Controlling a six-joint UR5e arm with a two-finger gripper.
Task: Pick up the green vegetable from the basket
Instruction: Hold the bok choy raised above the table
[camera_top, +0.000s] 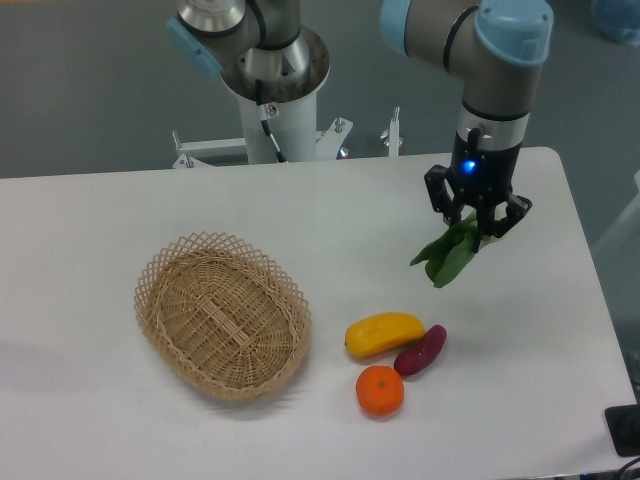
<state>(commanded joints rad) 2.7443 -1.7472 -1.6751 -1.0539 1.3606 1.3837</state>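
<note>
The green vegetable (449, 254) is a small bok choy with dark green leaves. It hangs from my gripper (474, 222), which is shut on its stem end, above the table at the right. The leaves droop down and to the left. The wicker basket (160, 275) sits on the table at the left, far from the gripper, and nothing lies in it.
A yellow fruit (384, 333), a purple sweet potato (421, 350) and an orange (380, 390) lie together on the table below the gripper. The arm's base pedestal (272, 100) stands behind the table. The table's right edge is near the gripper.
</note>
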